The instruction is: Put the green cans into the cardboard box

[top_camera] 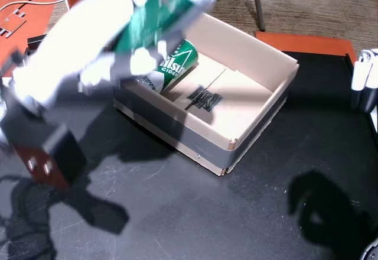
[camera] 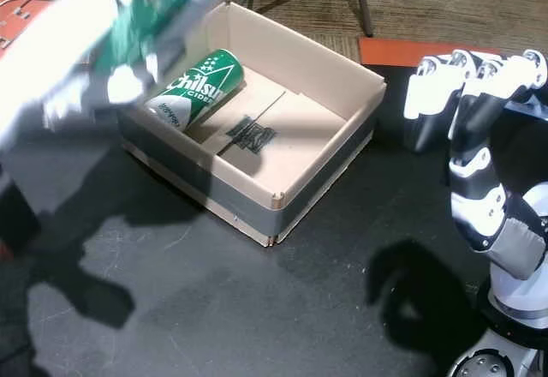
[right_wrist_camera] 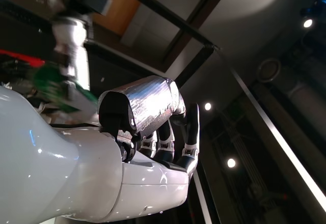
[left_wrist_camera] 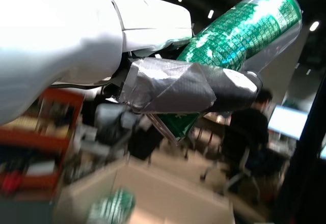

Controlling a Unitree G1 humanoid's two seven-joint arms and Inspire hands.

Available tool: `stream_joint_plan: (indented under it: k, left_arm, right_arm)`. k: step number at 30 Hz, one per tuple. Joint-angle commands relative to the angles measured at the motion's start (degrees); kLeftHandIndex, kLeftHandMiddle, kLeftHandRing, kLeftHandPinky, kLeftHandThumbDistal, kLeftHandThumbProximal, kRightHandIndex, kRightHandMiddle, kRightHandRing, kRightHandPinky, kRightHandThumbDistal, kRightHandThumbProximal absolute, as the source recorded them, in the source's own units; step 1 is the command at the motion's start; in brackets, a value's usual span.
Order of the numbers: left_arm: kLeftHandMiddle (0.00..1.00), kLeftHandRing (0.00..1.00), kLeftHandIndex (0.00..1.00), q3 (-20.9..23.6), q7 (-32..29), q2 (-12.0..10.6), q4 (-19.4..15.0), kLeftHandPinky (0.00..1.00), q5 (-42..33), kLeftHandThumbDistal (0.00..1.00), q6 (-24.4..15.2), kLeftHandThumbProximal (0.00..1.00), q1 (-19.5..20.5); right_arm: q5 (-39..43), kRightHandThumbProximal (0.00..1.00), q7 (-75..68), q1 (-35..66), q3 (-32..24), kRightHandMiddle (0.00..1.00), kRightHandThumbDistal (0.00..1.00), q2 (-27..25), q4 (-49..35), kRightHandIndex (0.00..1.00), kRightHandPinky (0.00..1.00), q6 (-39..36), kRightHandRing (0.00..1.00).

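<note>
One green can (top_camera: 168, 6) is held tilted in the air by the left robot hand (top_camera: 112, 50), above the far left corner of the cardboard box (top_camera: 260, 121). A second green can (camera: 193, 90), white lettering on its side, lies on its side inside the box at that far left corner. The open-topped box sits on the dark worktop (top_camera: 195, 213).

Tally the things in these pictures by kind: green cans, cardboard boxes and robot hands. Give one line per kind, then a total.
Green cans: 2, one held by the left robot hand at, one in the box
Cardboard boxes: 1
Robot hands: 2, the right robot hand empty
Total: 5
</note>
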Motion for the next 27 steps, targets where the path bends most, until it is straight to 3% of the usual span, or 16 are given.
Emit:
stream_joint_plan:
  k: [1,3,5,7,10,12,14,17,18,20,21,22,25,27]
  left_arm:
    - [0.14,0.34,0.01,0.15,2.26,0.77,-0.32,0.50,0.97,0.00,0.96,0.69,-1.97]
    - [0.12,0.37,0.00,0.23,3.54,0.82,-0.03,0.52,1.41,0.00,1.28,0.78,-3.63]
    - [0.14,0.40,0.04,-0.15,4.82,1.09,0.09,0.54,2.23,0.00,1.61,0.77,-5.06]
    - [0.13,0.39,0.00,-0.96,6.83,1.54,0.01,0.55,4.09,0.00,2.09,0.66,-6.40]
    - [0.14,0.36,0.02,-3.36,9.22,1.99,0.78,0.52,7.81,0.00,4.25,0.70,-8.75]
    - [0.13,0.33,0.03,-7.30,13.08,1.57,2.84,0.52,12.95,0.00,8.47,0.74,-11.09]
    - [0.18,0.36,0.09,-12.02,14.63,0.52,5.95,0.51,17.95,0.00,14.65,0.70,-13.80]
    - [0.18,0.32,0.12,-16.80,13.05,-1.96,10.05,0.44,21.73,0.00,22.77,0.54,-16.11]
    - [0.23,0.36,0.16,-18.15,11.95,-2.67,10.93,0.47,22.68,0.00,24.96,0.55,-16.53]
    - [0.19,0.28,0.15,-20.62,9.59,-4.04,12.21,0.41,24.21,0.00,27.97,0.64,-17.06]
    - [0.19,0.27,0.16,-21.43,7.87,-4.63,12.65,0.39,24.51,0.00,29.02,0.73,-17.23]
    - [0.16,0.24,0.14,-22.33,6.52,-5.15,12.95,0.36,24.82,0.00,29.79,0.75,-17.38]
    - [0.17,0.25,0.12,-25.82,3.58,-6.73,13.58,0.33,26.86,0.00,32.27,0.76,-17.79]
    - [0.14,0.24,0.09,-27.38,2.72,-7.57,13.88,0.30,27.63,0.00,33.20,0.71,-17.79]
  right_arm:
    - [0.14,0.00,0.46,-0.42,-0.47,0.25,0.63,0.10,0.78,0.19,0.06,-0.79,0.29]
    - [0.11,0.00,0.83,-0.60,-0.59,0.23,0.61,0.24,1.10,0.17,0.04,-1.51,0.26]
    - [0.29,0.00,1.60,-1.07,-0.64,0.21,0.59,0.48,1.78,0.12,0.01,-2.30,0.27]
    - [0.10,0.00,1.85,-0.93,-0.35,0.24,0.55,-0.04,2.04,0.10,0.03,-1.64,0.32]
    - [-0.15,0.00,2.13,-0.93,-0.29,0.24,0.56,-0.25,2.57,0.10,0.03,-1.59,0.32]
    - [0.25,0.00,2.72,-1.22,-0.06,0.24,0.54,-0.28,3.15,0.11,0.02,-0.98,0.32]
    - [0.20,0.00,2.94,-1.23,0.17,0.25,0.51,-0.38,3.51,0.11,0.02,-0.27,0.33]
    - [-0.10,0.00,2.94,-1.10,0.11,0.25,0.53,0.07,3.66,0.10,0.01,-0.41,0.32]
    - [-0.14,0.00,2.81,-1.00,0.07,0.25,0.56,0.42,3.65,0.10,0.01,-0.66,0.32]
    - [-1.40,0.00,0.51,-0.35,-0.13,0.23,0.64,1.82,3.10,0.08,0.00,-2.13,0.30]
    - [-1.81,0.00,-0.23,-0.11,-0.12,0.21,0.63,2.30,2.90,0.07,0.00,-2.69,0.28]
    - [-1.93,0.00,-0.58,0.11,0.08,0.20,0.60,2.46,2.68,0.05,0.00,-2.72,0.27]
    - [-2.09,0.00,-0.83,0.34,0.48,0.20,0.60,2.63,2.59,0.04,0.00,-3.10,0.28]
    - [-2.67,0.00,-1.94,0.80,0.76,0.20,0.61,2.84,2.20,0.05,0.02,-3.20,0.27]
